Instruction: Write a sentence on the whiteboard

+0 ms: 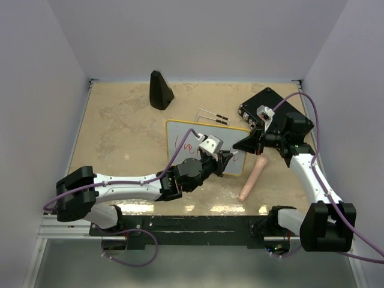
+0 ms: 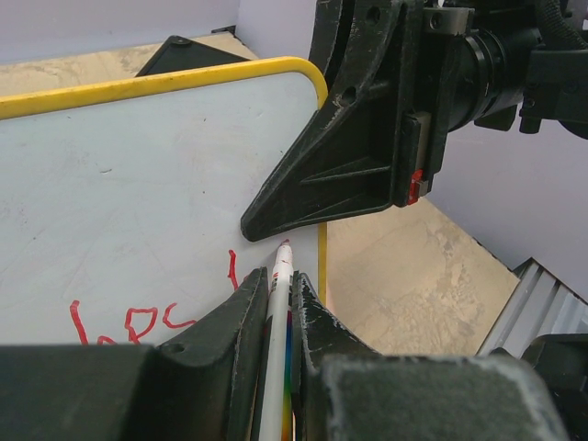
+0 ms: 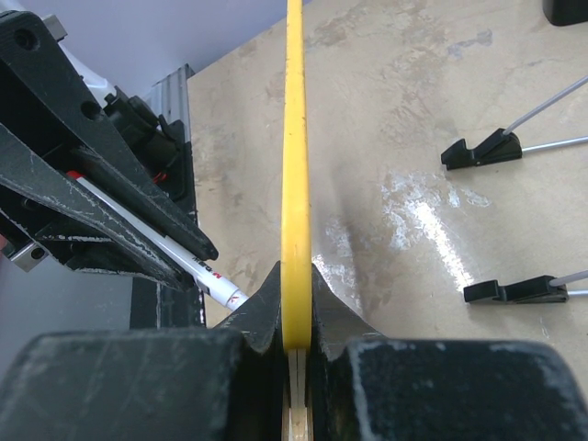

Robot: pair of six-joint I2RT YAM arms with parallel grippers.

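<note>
The whiteboard (image 1: 180, 129) stands tilted at mid-table, glossy white with a yellow rim (image 3: 295, 138). My right gripper (image 3: 295, 308) is shut on the rim at the board's right edge (image 1: 241, 146). My left gripper (image 2: 280, 287) is shut on a white marker (image 2: 278, 294), whose red tip touches the board near its right edge, just under the right gripper's finger (image 2: 349, 175). Red handwritten strokes of the sentence (image 2: 129, 326) run along the board's lower left in the left wrist view, and show faintly from above (image 1: 180, 142). My left arm partly hides the board's lower part.
A black cone-shaped object (image 1: 161, 90) stands at the back. A black box (image 1: 277, 113) lies at the back right behind my right arm. A pale pink cylinder (image 1: 252, 178) lies right of the board. A wire stand with black feet (image 3: 482, 149) lies behind the board.
</note>
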